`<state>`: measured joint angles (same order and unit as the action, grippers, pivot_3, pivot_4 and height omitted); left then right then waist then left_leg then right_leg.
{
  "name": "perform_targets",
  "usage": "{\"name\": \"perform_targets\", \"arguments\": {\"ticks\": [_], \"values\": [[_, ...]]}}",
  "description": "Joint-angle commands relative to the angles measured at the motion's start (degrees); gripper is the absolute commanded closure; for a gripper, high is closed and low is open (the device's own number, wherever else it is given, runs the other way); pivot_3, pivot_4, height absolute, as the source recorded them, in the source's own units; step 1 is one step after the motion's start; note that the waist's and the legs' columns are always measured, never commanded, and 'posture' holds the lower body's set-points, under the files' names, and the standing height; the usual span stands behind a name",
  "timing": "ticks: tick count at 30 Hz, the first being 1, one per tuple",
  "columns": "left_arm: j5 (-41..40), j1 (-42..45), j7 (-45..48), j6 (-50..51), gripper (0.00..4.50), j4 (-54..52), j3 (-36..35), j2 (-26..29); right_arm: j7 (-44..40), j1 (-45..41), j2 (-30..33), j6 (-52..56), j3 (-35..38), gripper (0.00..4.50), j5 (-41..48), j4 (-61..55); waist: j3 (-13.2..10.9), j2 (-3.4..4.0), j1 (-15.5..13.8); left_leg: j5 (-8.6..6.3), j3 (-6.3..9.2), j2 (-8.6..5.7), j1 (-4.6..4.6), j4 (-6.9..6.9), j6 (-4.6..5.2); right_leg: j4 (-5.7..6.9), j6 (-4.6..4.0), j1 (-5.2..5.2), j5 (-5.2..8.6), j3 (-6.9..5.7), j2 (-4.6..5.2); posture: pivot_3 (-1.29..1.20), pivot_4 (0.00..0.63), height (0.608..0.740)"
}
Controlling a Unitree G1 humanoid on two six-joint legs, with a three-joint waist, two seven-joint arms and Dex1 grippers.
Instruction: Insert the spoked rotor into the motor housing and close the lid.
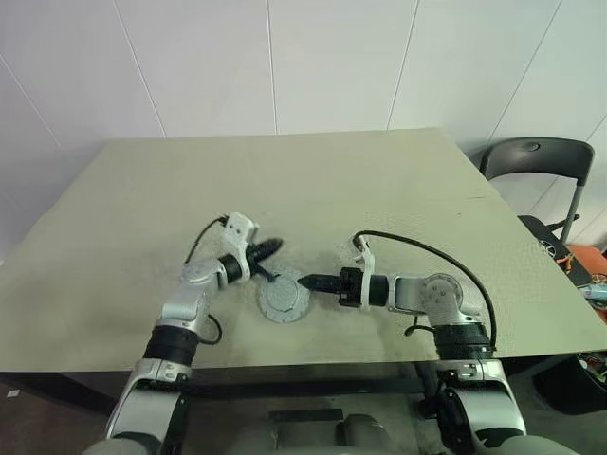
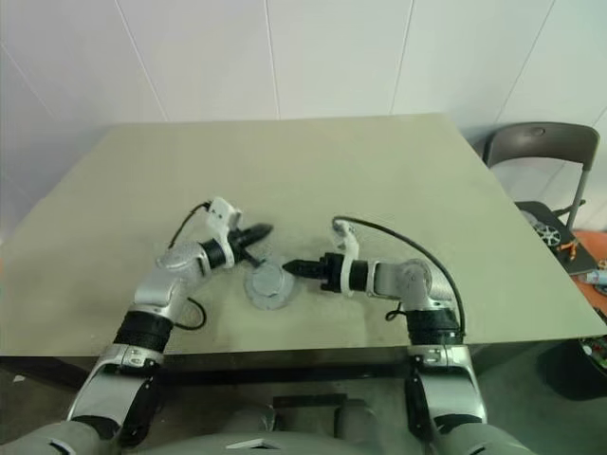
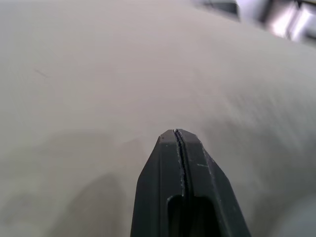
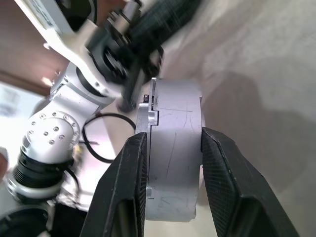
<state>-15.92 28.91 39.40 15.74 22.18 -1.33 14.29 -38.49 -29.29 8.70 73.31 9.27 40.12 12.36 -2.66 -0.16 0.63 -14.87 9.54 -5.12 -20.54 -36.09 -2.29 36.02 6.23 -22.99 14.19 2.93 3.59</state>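
The motor housing [image 1: 285,300], a flat grey puck, sits at the table's near middle. My right gripper [image 1: 308,282] reaches in from the right and is shut on it. In the right wrist view its fingers [image 4: 129,177] press both flat faces of the housing [image 4: 175,148], seen edge-on. A thinner grey layer lies flush on one face; I cannot tell whether it is the lid. The spoked rotor is hidden. My left gripper [image 1: 273,246] is shut and empty, pointing right just behind the housing; the left wrist view shows its tips [image 3: 177,132] over bare tabletop.
The beige table [image 1: 285,180] stretches wide behind and beside the housing. A dark chair [image 1: 536,156] stands off its right edge, with small clutter [image 1: 588,270] beyond it. The table's front edge runs just below both forearms.
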Motion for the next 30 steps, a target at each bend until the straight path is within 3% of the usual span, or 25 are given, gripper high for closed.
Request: {"name": "perform_targets", "arguments": {"ticks": [1, 9, 18, 22, 30], "values": [[-2.56, 0.37, 0.09, 1.42, 4.50, -2.23, -2.07, -0.05, 1.76, -2.74, -2.33, -1.52, 5.80, 3.08, 4.49, -0.61, 0.00, 0.00, 0.05, 0.00, -0.01, -0.02, -0.01, 0.04, 0.00, -0.02, 0.00, -0.01, 0.00, 0.01, 0.02, 0.00, 0.000, 0.740], [-4.19, -0.44, -0.42, 3.10, 4.50, -3.77, -3.35, -1.35, 5.02, -3.66, -4.58, -2.24, 10.19, 3.08, 6.74, 0.43, 0.00, 0.01, 0.12, 0.00, -0.02, -0.04, -0.20, 0.09, 0.00, 0.05, -0.01, -0.28, 0.00, 0.04, 0.02, 0.00, 0.000, 0.740], [-18.03, -1.84, 3.70, 11.74, 4.50, -8.62, -9.97, -3.07, 8.52, -5.09, -8.19, -7.48, 13.77, 3.08, 7.42, 4.02, -0.01, 0.02, 0.40, 0.00, -0.04, -0.03, -0.19, 0.07, 0.00, 0.05, -0.03, -0.25, -0.01, 0.04, -0.01, 0.00, 0.000, 0.740], [-23.75, -2.17, 2.77, 14.15, 3.59, -9.24, -14.25, -3.82, 8.49, -7.10, -9.07, -11.39, 14.75, 3.09, 7.57, 6.53, -0.02, 0.03, 0.47, 0.00, -0.06, -0.03, -0.20, 0.06, 0.00, 0.06, -0.03, -0.27, -0.02, 0.07, 0.00, 0.00, 0.000, 0.740], [-34.83, -0.57, -1.57, 17.39, 0.75, -6.73, -24.11, -4.82, 7.24, -7.50, -8.24, -12.80, 13.50, 3.09, 7.66, 7.10, -0.02, 0.04, 0.41, 0.01, -0.05, -0.03, -0.17, 0.03, -0.01, 0.07, -0.04, -0.24, -0.02, 0.06, -0.02, 0.00, 0.000, 0.740]]}}
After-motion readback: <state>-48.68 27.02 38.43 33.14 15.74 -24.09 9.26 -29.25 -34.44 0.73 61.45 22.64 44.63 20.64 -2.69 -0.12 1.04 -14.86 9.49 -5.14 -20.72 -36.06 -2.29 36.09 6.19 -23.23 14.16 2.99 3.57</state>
